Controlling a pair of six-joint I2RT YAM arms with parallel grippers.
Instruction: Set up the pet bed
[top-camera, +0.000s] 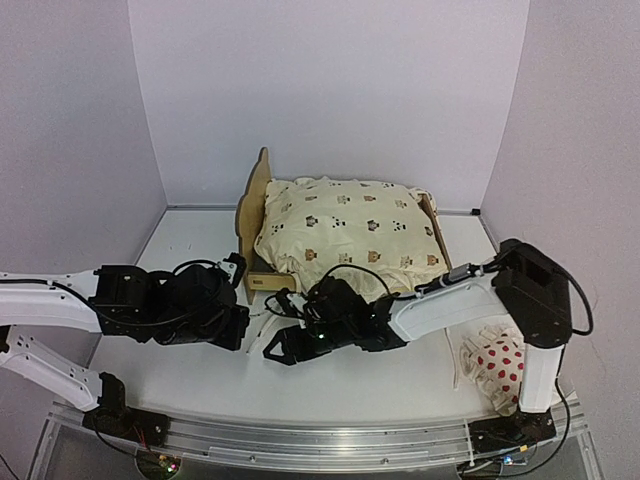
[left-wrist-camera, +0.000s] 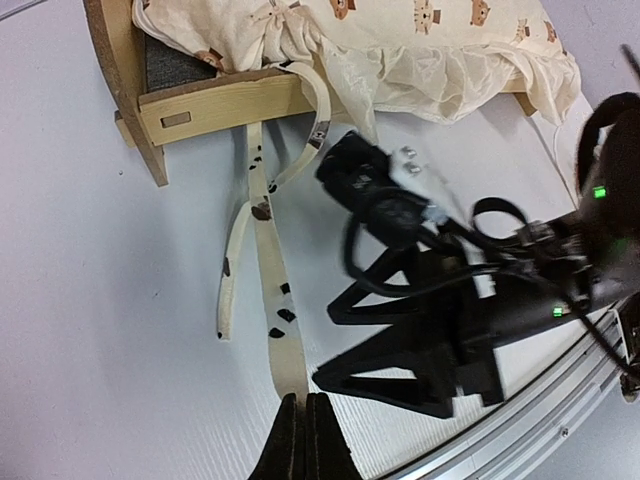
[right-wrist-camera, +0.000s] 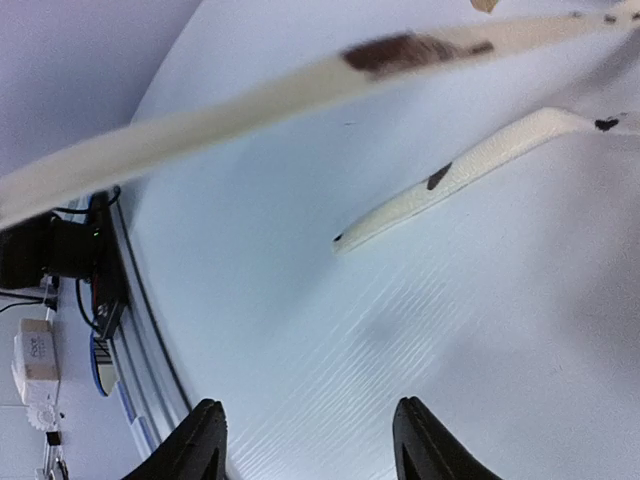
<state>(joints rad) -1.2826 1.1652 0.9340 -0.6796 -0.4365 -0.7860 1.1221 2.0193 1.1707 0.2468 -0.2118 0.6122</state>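
The pet bed (top-camera: 256, 205), a light plywood frame with a scalloped headboard, stands at the middle back with a cream animal-print cushion (top-camera: 345, 230) lying in it. In the left wrist view its side rail (left-wrist-camera: 220, 105) shows at the top. Two cushion ties hang over that rail onto the table. My left gripper (left-wrist-camera: 303, 402) is shut on the end of the longer tie (left-wrist-camera: 268, 290), which it holds stretched. The shorter tie (left-wrist-camera: 230, 275) lies loose beside it. My right gripper (right-wrist-camera: 310, 430) is open just above the table with nothing between its fingers, right of the held tie (right-wrist-camera: 250, 100).
A small white pillow with red dots (top-camera: 497, 365) lies by the right arm's base. The metal rail along the table's near edge (top-camera: 320, 445) runs in front of both grippers. Both arms (top-camera: 440, 300) crowd the space in front of the bed.
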